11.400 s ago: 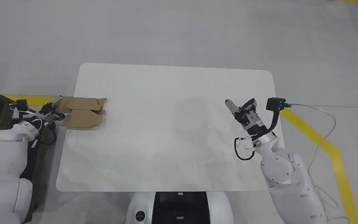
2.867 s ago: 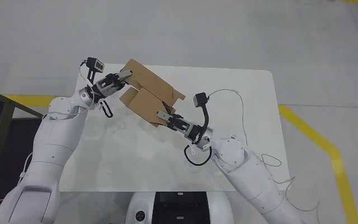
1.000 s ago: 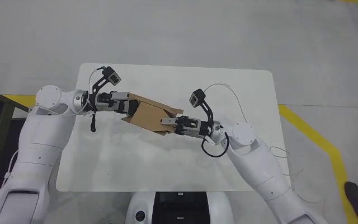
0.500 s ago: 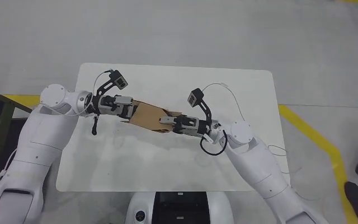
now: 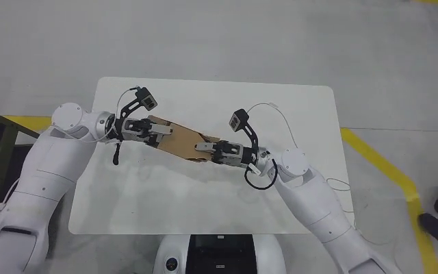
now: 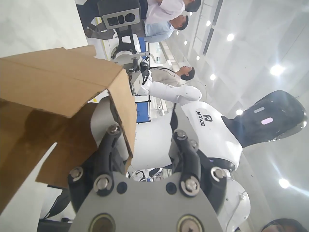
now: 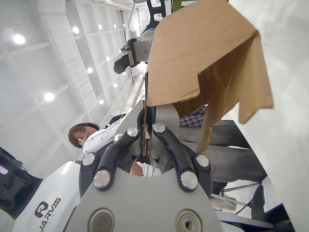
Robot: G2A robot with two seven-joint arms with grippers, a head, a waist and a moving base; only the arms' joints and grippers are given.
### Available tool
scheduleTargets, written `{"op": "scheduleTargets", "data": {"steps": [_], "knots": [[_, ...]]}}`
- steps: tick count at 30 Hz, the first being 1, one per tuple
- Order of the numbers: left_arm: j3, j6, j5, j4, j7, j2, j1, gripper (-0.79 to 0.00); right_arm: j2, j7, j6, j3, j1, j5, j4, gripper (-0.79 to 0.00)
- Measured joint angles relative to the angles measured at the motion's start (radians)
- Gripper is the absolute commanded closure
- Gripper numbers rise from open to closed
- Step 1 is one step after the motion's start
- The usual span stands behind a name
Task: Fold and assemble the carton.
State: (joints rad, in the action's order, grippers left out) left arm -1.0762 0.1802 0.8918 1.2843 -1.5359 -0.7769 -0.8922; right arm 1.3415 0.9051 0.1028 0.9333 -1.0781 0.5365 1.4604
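Observation:
A brown carton (image 5: 183,141), partly opened into a tube with loose flaps, hangs above the middle of the white table (image 5: 205,205) between my two arms. My left gripper (image 5: 152,129) is at the carton's left end. In the left wrist view the left gripper (image 6: 142,118) is open, with a carton (image 6: 55,78) flap lying against one finger (image 6: 103,119). My right gripper (image 5: 205,147) is at the carton's right end. The right wrist view shows the right gripper (image 7: 146,112) shut on the edge of a carton (image 7: 198,49) wall.
The table has bare room all around the carton. A dark cart (image 5: 5,130) stands off the table's left edge, and a yellow floor line (image 5: 390,171) runs to the right. A cable (image 5: 274,109) loops from the right arm's camera.
The carton came from the table's left edge to the middle, and the right gripper took hold of its end. In the last half second it has tilted only slightly.

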Motion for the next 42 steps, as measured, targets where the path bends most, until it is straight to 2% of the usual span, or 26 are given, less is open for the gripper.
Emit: {"op": "scheduleTargets", "data": {"steps": [5, 7, 8, 9, 10, 22, 35, 42], "knots": [[0.025, 0.017, -0.004, -0.014, 0.0, 0.003, 0.017, 0.0, 0.002, -0.004, -0.002, -0.002, 0.004, 0.004, 0.0, -0.022], [0.031, 0.02, -0.001, -0.017, 0.0, 0.004, 0.022, 0.0, 0.002, -0.005, -0.002, -0.003, 0.006, 0.006, -0.002, -0.154], [0.034, 0.023, -0.002, -0.019, 0.0, 0.005, 0.025, 0.0, 0.003, -0.006, -0.002, -0.004, 0.007, 0.007, -0.002, -0.286], [0.036, 0.025, -0.003, -0.021, 0.0, 0.006, 0.028, 0.0, 0.003, -0.007, -0.002, -0.004, 0.008, 0.007, -0.002, -0.582], [0.038, 0.027, -0.005, -0.023, 0.0, 0.007, 0.03, 0.0, 0.003, -0.008, -0.001, -0.004, 0.008, 0.007, -0.002, -0.785], [0.01, 0.025, 0.065, -0.111, 0.034, -0.005, 0.049, 0.0, -0.01, -0.024, 0.069, 0.057, -0.057, 0.018, 0.059, -0.785], [0.015, 0.009, 0.032, -0.127, 0.027, -0.025, 0.047, 0.0, -0.012, -0.031, 0.241, 0.091, -0.101, 0.053, 0.11, -0.785], [0.022, -0.019, 0.029, -0.111, 0.0, -0.035, 0.041, 0.0, -0.003, -0.031, 0.249, 0.072, -0.074, 0.092, 0.064, -0.785]]}}
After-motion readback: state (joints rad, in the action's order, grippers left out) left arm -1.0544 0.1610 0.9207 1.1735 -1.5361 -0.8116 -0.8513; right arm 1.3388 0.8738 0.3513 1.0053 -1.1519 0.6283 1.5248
